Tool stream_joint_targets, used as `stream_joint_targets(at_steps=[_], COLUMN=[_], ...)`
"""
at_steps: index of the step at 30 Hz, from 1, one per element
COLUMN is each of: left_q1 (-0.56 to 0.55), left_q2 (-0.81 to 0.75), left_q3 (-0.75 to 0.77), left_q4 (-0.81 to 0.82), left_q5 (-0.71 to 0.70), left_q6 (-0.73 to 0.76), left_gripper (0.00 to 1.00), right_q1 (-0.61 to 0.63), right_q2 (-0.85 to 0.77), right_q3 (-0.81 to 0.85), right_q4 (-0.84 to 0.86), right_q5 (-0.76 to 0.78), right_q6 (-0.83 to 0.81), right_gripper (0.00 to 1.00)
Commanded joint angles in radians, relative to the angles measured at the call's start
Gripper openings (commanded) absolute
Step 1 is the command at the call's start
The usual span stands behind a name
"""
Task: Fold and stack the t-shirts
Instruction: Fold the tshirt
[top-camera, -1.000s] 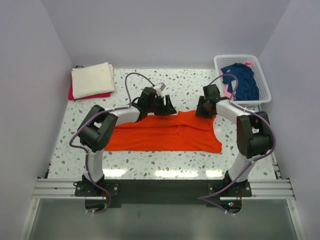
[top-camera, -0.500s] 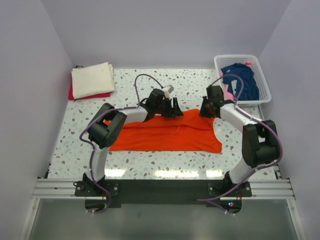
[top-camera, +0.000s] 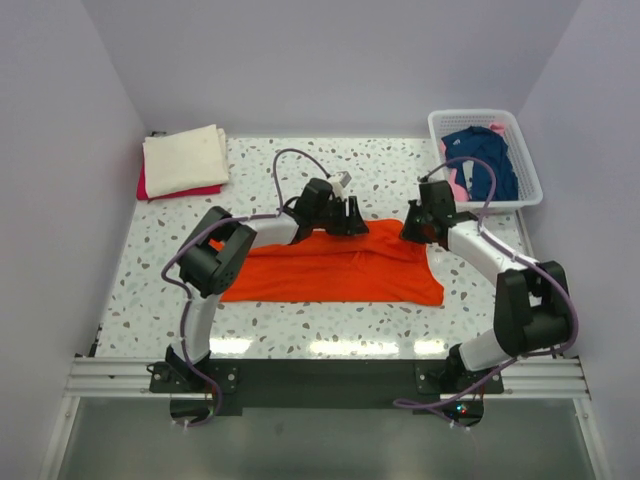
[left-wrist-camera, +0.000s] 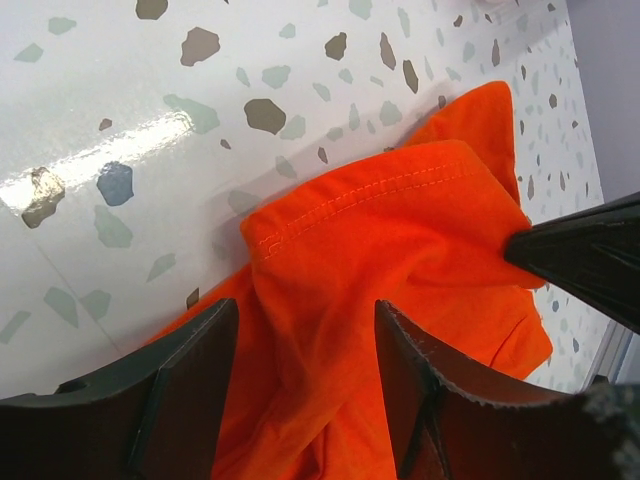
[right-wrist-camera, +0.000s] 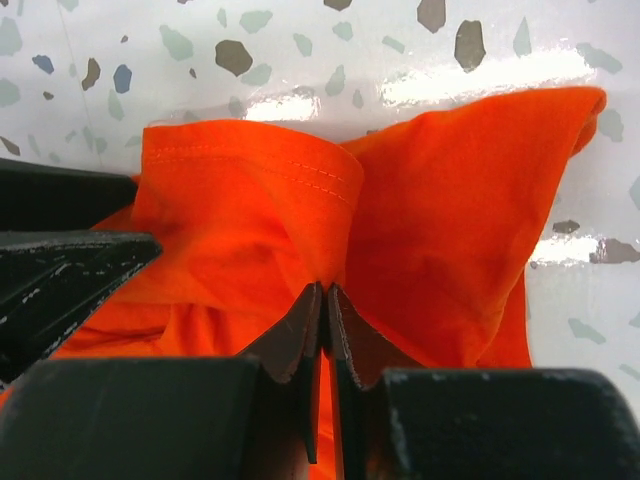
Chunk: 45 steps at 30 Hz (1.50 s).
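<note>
Top external view: we see the cream t-shirt (top-camera: 183, 158) folded on a red one (top-camera: 143, 184) at ten o'clock. The orange t-shirt (top-camera: 330, 270) lies spread mid-table. Our left gripper (top-camera: 350, 216) stands released astride its far edge, while our right gripper (top-camera: 414, 228) is clenched on that edge. A navy t-shirt (top-camera: 488, 160) fills the basket (top-camera: 505, 203) at two o'clock.

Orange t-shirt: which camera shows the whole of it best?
The top external view: the orange t-shirt lies spread on the table, nearly all visible. The left wrist view shows only a bunched hemmed edge inside the open left gripper; the right wrist view only a fold pinched in the right gripper.
</note>
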Motion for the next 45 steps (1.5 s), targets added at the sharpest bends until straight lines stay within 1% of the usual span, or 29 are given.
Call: stream_joint_targets(at_steps=[1,10,13,16,20,23,27,37,41,45], left_q1=[-0.012,-0.025,-0.029,-0.033,-0.036,-0.042,-0.048,-0.059,-0.065,-0.071], left_q2=[0.008,-0.014,-0.02,-0.032,-0.053,-0.064,-0.084,-0.156,-0.176,-0.199], left_q3=[0.048,0.036,0.022,-0.001,-0.032,-0.039,-0.059,-0.131,-0.177,-0.229], left_q4=[0.051,0.055,0.063,0.072,0.083,0.088,0.091,0.106,0.108,0.124], left_q5=[0.003,0.011,0.019,0.019,0.023,0.026,0.029,0.028,0.019,0.014], left_q6=[-0.012,-0.007,-0.009,-0.009,-0.007,-0.006,-0.002,0.01,0.021,0.025], left_gripper=[0.61,0.58,0.55,0.49,0.38,0.36,0.27,0.23,0.23,0.22], right_q1=[-0.002,-0.003,-0.002,-0.002,-0.002,0.0,-0.002,-0.002,-0.002,-0.002], right_q2=[-0.07,-0.129,-0.143,-0.157,-0.169,-0.177,-0.191,-0.199,-0.2,-0.221], right_q3=[-0.03,-0.083,-0.102,-0.12,-0.145,-0.162,-0.179,-0.217,-0.232,-0.243], right_q4=[0.032,0.026,0.029,0.031,0.037,0.04,0.04,0.051,0.06,0.061], right_q5=[-0.021,-0.022,-0.024,-0.022,-0.021,-0.019,-0.014,-0.007,-0.005,-0.005], right_q6=[-0.004,-0.01,-0.01,-0.01,-0.007,-0.002,-0.001,0.016,0.021,0.022], right_gripper=[0.07,0.07,0.07,0.07,0.08,0.08,0.08,0.11,0.16,0.25])
